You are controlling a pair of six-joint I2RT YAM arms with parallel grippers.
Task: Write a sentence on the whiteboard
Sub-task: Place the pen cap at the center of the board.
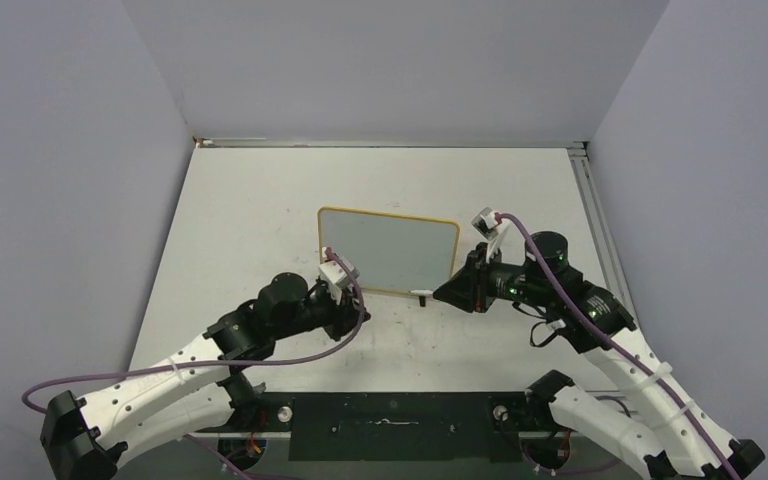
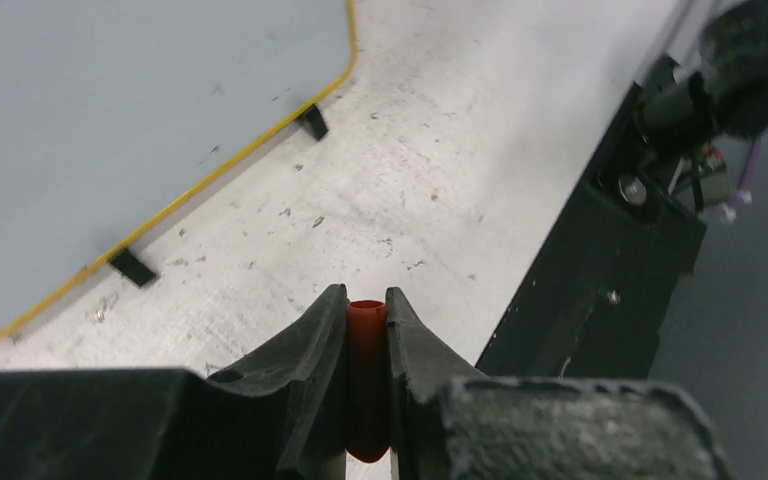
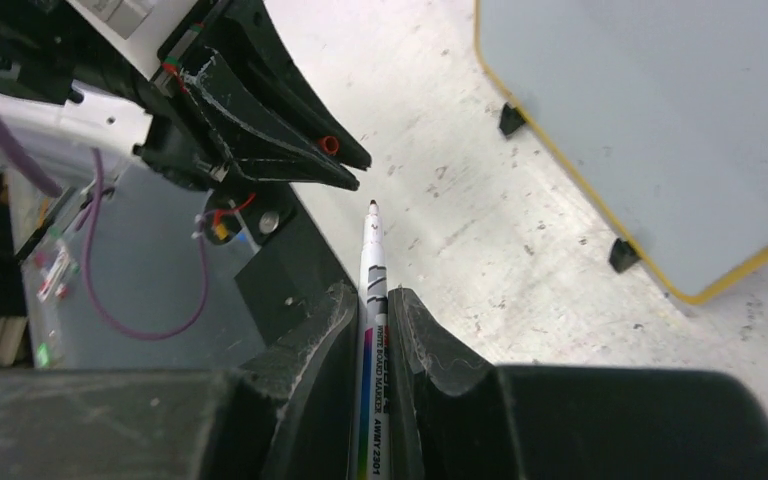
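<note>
Red cap (image 2: 367, 380) is clamped tight between the jaws of the left gripper (image 2: 367, 300), which is moving just off the whiteboard's near left corner. The whiteboard (image 1: 390, 250) itself is sat around the middle of the scuffed white table (image 1: 250, 200), yellow rim all round, and its face is seen as plain grey-white in all three views. Little black feet (image 2: 132, 267) can be spotted poking out along its near edge. Just off the whiteboard's near right corner, the right gripper (image 3: 372, 300) is pinched closed around a white marker (image 3: 372, 250). Its dark tip is left bare and is pointed along the whiteboard's near edge at the left gripper, close to it but not touching.
</note>
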